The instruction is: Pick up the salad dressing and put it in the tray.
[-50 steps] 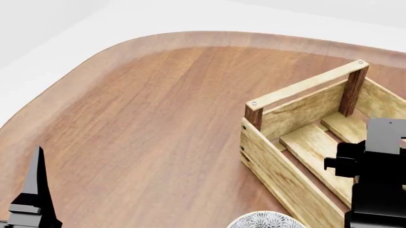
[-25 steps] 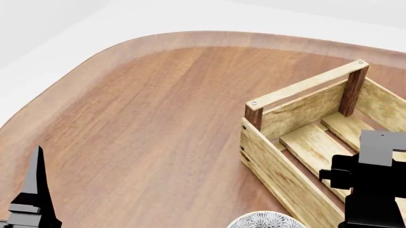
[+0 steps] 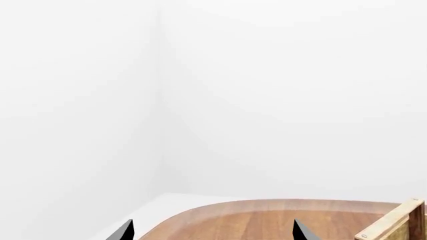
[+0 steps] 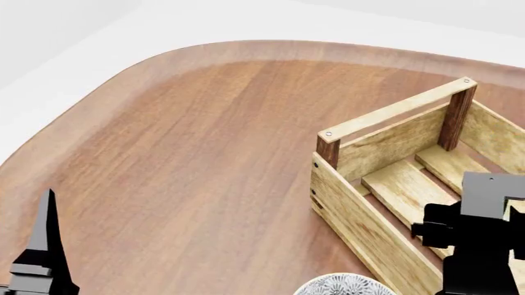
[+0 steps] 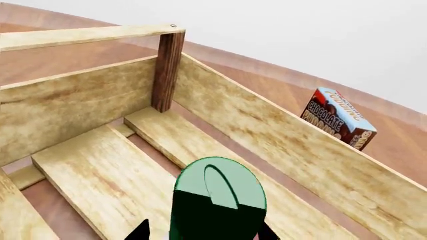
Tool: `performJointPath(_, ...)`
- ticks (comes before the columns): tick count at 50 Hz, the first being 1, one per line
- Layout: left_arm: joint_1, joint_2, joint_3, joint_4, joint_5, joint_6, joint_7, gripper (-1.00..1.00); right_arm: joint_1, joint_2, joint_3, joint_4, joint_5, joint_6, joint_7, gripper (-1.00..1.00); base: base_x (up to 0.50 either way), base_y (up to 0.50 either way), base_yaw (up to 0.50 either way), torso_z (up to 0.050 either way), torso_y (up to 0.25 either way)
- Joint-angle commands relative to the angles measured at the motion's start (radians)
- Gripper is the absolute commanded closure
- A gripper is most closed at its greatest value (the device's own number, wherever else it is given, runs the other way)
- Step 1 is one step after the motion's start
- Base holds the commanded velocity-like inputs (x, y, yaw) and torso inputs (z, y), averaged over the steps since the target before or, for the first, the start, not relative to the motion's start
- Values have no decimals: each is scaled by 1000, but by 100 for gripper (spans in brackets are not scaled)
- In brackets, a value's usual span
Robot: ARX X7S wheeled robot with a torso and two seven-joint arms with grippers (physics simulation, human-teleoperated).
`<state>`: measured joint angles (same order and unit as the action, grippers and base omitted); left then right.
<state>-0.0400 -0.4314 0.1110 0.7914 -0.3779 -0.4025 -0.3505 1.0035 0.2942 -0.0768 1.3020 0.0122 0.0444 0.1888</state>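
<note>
The salad dressing (image 5: 217, 192), a small bottle with a round green cap, sits between my right gripper's (image 5: 203, 232) fingertips in the right wrist view, held over the slatted floor inside the tray (image 5: 80, 95). In the head view the tray (image 4: 385, 117) is a light wooden crate with dark corner posts at the right, and my right arm (image 4: 484, 246) reaches down into it and hides the bottle. My left gripper (image 3: 210, 232) is open and empty, low at the near left (image 4: 45, 246), far from the tray.
A blue-and-brown printed carton (image 5: 340, 120) stands on the table just outside the tray's far wall. A grey-white patterned bowl (image 4: 340, 286) peeks in at the front edge beside the tray. The brown table (image 4: 181, 141) has a curved far rim.
My right arm has moved lower into the tray with the bottle, mostly in the first half second. The left arm has not moved.
</note>
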Motion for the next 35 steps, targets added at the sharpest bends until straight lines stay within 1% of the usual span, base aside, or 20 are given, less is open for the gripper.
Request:
performJointPath(1,2,-2,1,-2,-1,5,-3,-100,-9,0,-1,7,-13,-2,4,-100,0,0,0,0,0)
performJointPath(23,2,-7,1,0,-6,8,-11,-100,-1,13,-4,7,-11,-7,-20,-100,0,0,0,0,0)
performJointPath(35,0,-14,-3,6,-12,2,-16,-100,7,30,-17,4,-10,-34,-106,-100,0,0,0,0,0)
